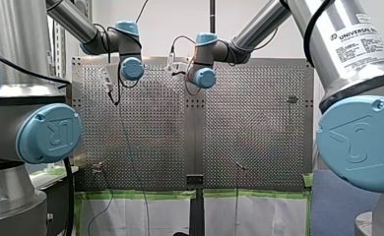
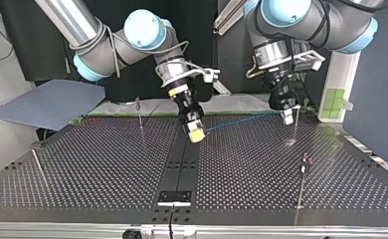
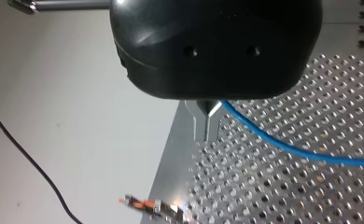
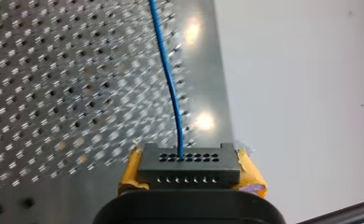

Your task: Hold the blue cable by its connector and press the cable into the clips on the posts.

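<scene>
My right gripper (image 4: 190, 173) has its yellow pads (image 4: 129, 173) shut on a black connector (image 4: 189, 161). The thin blue cable (image 4: 168, 79) leaves the connector's face and runs ahead over the perforated plate. In the top view my right gripper (image 2: 196, 132) hangs over the table's middle strip, and the blue cable (image 2: 237, 121) stretches from it to my left gripper (image 2: 287, 115). The metal fingers of my left gripper (image 3: 206, 125) are shut with the blue cable (image 3: 283, 144) coming out beside their tips. A thin post (image 2: 296, 125) stands right next to my left gripper.
Other thin posts stand on the perforated table (image 2: 107, 164): one (image 2: 140, 113) at the back, one (image 2: 304, 163) nearer the top view's right, one (image 2: 38, 167) leaning at its left. A post top with an orange clip (image 3: 145, 204) lies beyond my left fingers. A black wire (image 3: 26, 158) hangs off the table.
</scene>
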